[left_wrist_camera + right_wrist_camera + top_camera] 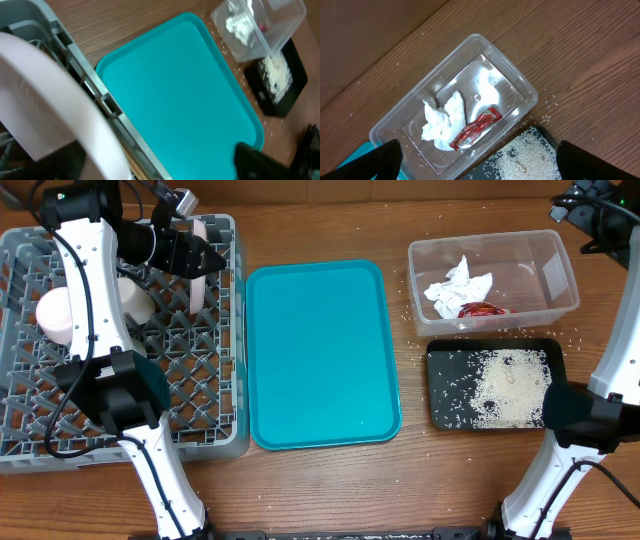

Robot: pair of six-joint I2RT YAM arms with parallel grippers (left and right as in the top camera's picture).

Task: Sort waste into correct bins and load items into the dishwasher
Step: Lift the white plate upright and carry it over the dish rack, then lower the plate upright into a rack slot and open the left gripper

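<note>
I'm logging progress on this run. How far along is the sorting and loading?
The sorting looks done: the napkin and red wrapper lie in the clear tub, and most rice sits in the black tray, with stray grains on the table. The teal tray is bare. In hand: nothing; the left hand has let go of a white plate in the rack, beside other dishes. Left: moving clear of it.

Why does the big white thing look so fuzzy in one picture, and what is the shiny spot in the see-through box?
In the left wrist view, the white plate sits very close to the camera, so it is out of focus, while the teal tray looks sharper. In the right wrist view, the shiny spot is light glaring off the floor of the clear tub; the napkin and red wrapper look crisp.
</note>
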